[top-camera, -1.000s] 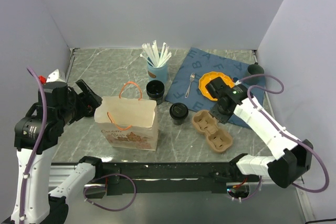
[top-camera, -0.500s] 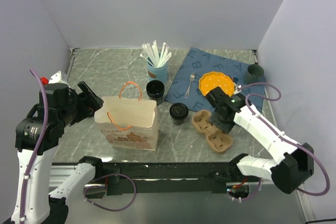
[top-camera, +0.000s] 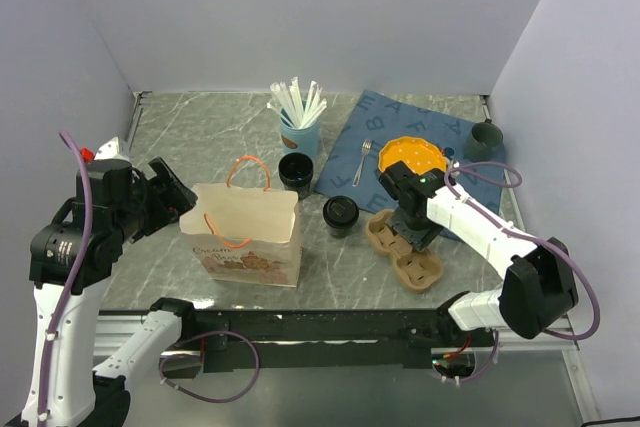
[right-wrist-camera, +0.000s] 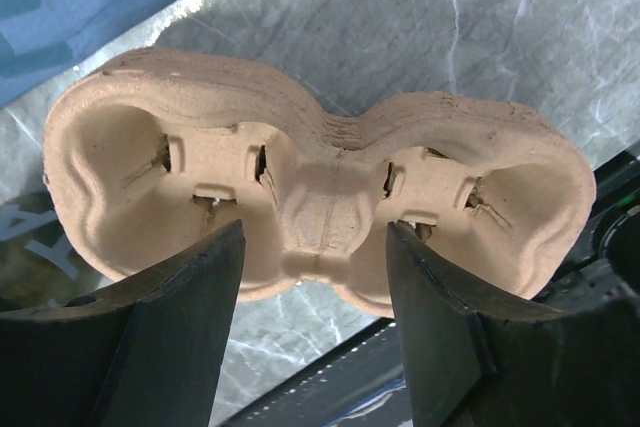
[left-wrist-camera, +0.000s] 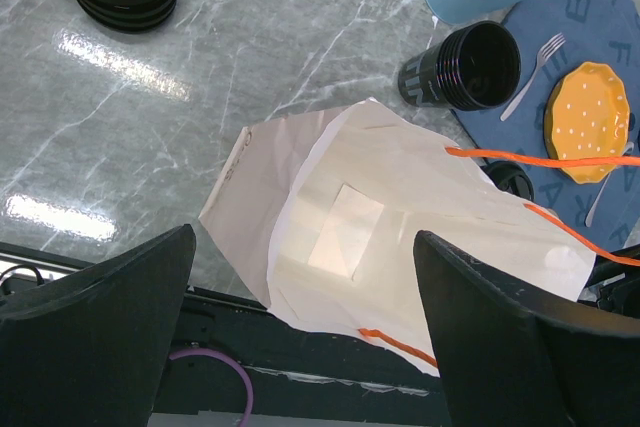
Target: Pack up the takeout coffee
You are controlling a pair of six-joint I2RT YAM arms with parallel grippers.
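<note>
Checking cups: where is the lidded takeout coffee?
In the top view, the takeout coffee stands mid-table between the paper bag on its left and the cardboard cup carrier on its right.

A glossy grey-green marble-patterned table (top-camera: 200, 132) sits boxed in by plain pale lavender panels: a back wall (top-camera: 300, 17), a left wall (top-camera: 50, 37) and a right wall (top-camera: 580, 57). Light is soft and even, with bright glare patches (left-wrist-camera: 120, 57) on the tabletop. A thin strip (top-camera: 133, 117) along its left edge may be metal trim.
</note>
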